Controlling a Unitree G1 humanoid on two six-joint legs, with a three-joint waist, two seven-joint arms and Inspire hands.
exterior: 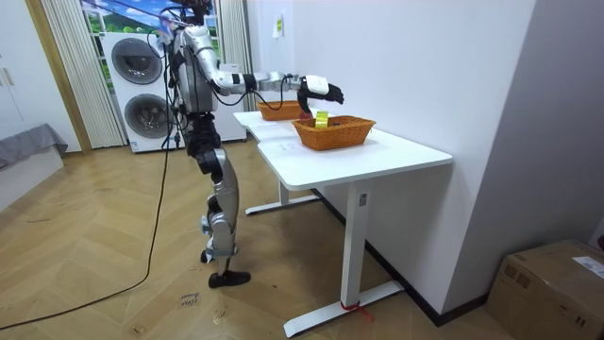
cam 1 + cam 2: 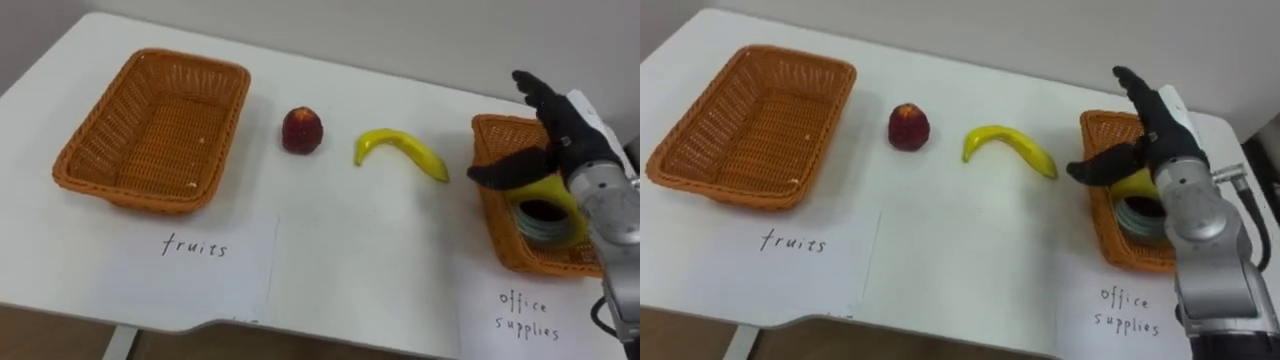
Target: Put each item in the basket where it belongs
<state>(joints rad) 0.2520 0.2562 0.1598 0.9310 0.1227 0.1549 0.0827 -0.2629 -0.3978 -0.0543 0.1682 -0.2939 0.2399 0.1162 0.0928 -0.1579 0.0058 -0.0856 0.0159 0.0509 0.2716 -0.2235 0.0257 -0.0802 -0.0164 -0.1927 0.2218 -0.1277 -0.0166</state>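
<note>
White paper labels are lying along the near edge of the counter (image 2: 350,250), two of them: the fruits label (image 2: 195,247) toward the left corner and the office supplies label (image 2: 525,315) at the right corner. Behind each one a wicker basket is sitting, so two baskets as well. The fruit basket (image 2: 100,120) is sitting empty. The office basket (image 2: 497,225) is holding what looks like one grey tape roll (image 2: 540,235) and one yellow item (image 2: 545,190) I can't identify. The right hand (image 2: 565,130) is hovering over that basket with fingers straight and thumb spread, gripping nothing. Between the baskets, one banana (image 2: 400,152) is lying nearer the office basket and one red apple (image 2: 302,131) is sitting nearer the fruit basket, both apart from everything else.

My read: the supplies side is looking done and the fruit is what's remaining. The next move is probably calling for a swing left to the banana, fingers closing round its middle, then a carry across to the left basket. That's a long reach, so it's risking clipping the apple.
</note>
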